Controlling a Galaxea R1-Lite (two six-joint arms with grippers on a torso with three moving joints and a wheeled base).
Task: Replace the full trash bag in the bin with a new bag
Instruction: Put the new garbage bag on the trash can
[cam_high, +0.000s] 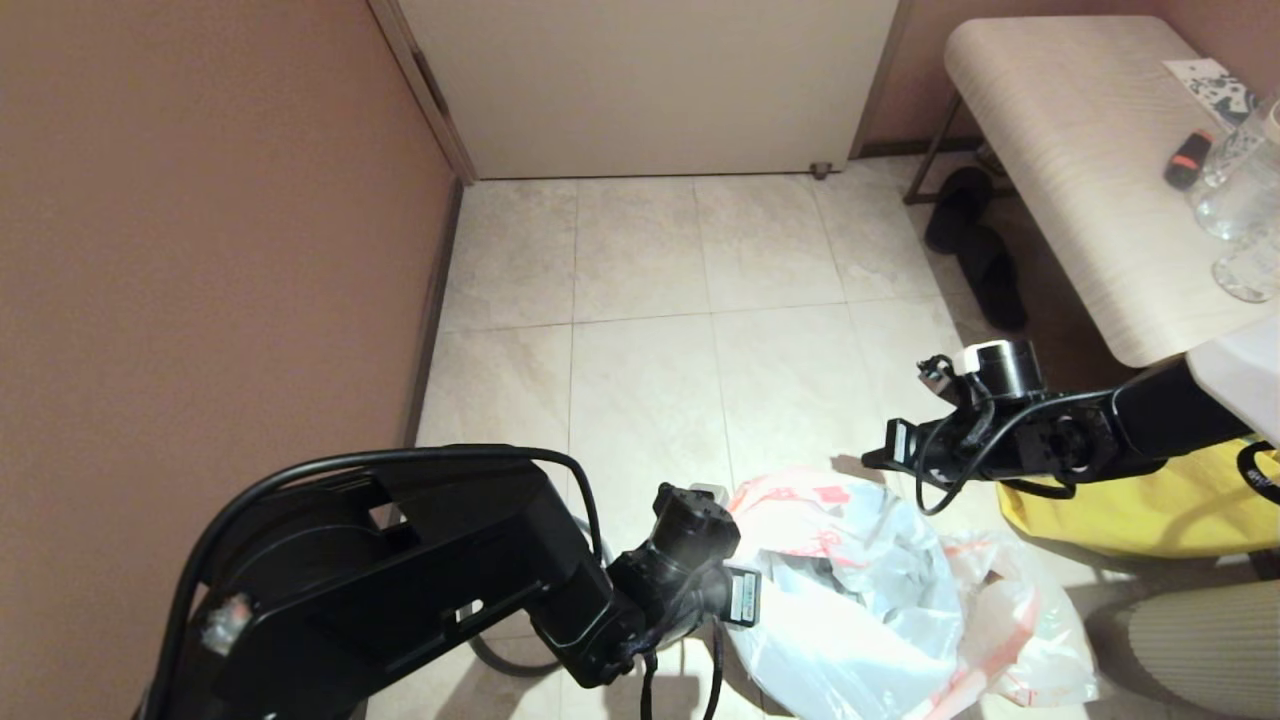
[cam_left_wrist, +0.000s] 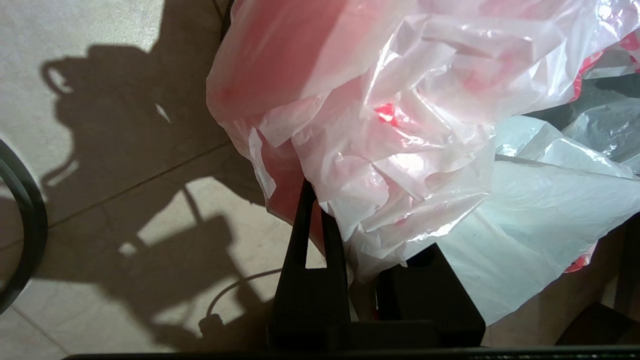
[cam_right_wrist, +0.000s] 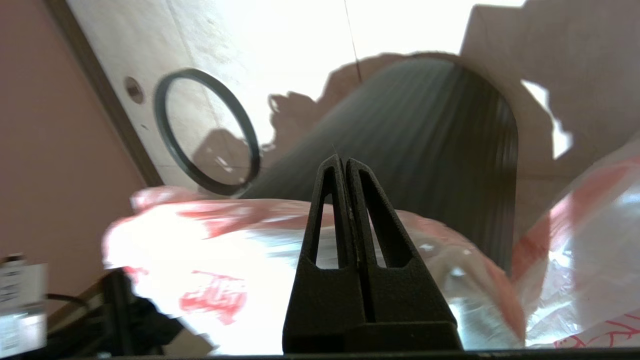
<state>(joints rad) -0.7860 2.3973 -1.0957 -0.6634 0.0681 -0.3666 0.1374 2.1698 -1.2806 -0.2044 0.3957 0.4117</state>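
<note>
Trash bag (cam_left_wrist: 400, 150), pink-hemmed white plastic w/ red print, pinched in left gripper (cam_left_wrist: 350, 235); contents unclear. Right gripper (cam_right_wrist: 345, 165) clenched empty near grey hoop (cam_right_wrist: 207, 131).

No text can be read: the red print on the new bag (cam_right_wrist: 215, 295) and the white sticker on the left gripper (cam_high: 742, 598) are both illegible.

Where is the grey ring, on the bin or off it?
Off. The grey ring lies flat on the floor tiles near the wall, only floor showing through it.
</note>
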